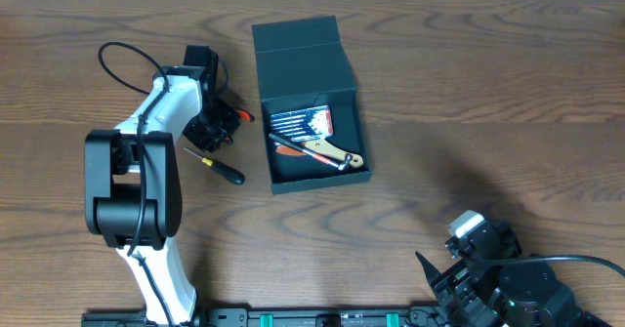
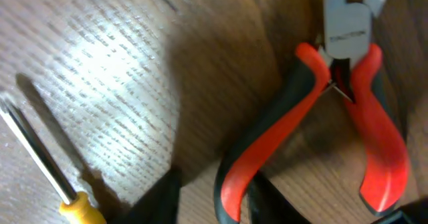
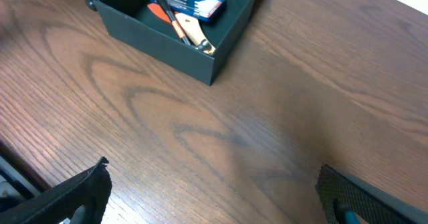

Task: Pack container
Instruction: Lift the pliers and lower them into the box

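Right tool, nearest: parked high over the counter's near edge, fingers wide apart, holding nothing, well away from the work.

Screwdriver, yellow-and-black handle: lies loose on the counter left of the box. Not packed.

Left tool: down over the red-handled pliers, which lie flat on the counter just beyond the screwdriver. Fingers stand apart, one either side of the end of one handle. No clamp yet; can't tell if either finger touches.

Container, mid-counter, right of the pliers: open, lid folded back on the far side. Already inside are a blue striped packet, a tan-handled hand tool and something orange beneath it.

Judgement: roughly half done. Left to do: pliers in, screwdriver in, and probably the lid shut.
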Robot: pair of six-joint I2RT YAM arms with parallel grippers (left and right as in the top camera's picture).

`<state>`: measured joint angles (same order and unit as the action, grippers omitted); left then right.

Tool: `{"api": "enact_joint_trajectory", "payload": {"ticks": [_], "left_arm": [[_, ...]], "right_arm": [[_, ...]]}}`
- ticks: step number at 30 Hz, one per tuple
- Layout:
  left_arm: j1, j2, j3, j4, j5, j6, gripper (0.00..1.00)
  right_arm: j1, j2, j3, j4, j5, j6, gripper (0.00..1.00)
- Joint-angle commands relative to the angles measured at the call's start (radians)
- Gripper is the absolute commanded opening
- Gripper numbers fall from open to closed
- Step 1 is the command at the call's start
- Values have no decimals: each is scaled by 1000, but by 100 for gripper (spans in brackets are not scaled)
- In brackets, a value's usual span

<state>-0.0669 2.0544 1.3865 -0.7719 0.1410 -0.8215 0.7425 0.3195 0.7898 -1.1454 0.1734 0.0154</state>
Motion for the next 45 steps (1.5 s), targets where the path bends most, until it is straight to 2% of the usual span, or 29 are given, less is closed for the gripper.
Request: {"api": "enact_joint_trajectory", "payload": {"ticks": [1, 4, 5, 10, 22, 34, 39, 45], "left_arm": [[5, 37, 6, 6, 8, -8, 24], [5, 37, 6, 14, 9, -8, 19], [5, 37, 6, 18, 9, -8, 13], [5, 36, 6, 30, 9, -28, 6], [4, -54, 6, 48, 7, -30, 6], [-26, -279, 6, 48, 5, -30, 6], [-110, -380, 6, 48, 4, -35, 6], [-273, -409, 6, 48, -1, -171, 6]], "right_arm": [[-6, -4, -1, 0, 5, 14, 99], [-6, -4, -2, 0, 5, 14, 99], [-6, -4, -1, -1, 5, 14, 99], [-6, -4, -1, 0, 5, 14, 99], [-6, -4, -1, 0, 5, 14, 99], [-6, -4, -1, -1, 5, 14, 99], [-6, -4, -1, 0, 5, 14, 99], [-6, -4, -1, -1, 5, 14, 99]]}}
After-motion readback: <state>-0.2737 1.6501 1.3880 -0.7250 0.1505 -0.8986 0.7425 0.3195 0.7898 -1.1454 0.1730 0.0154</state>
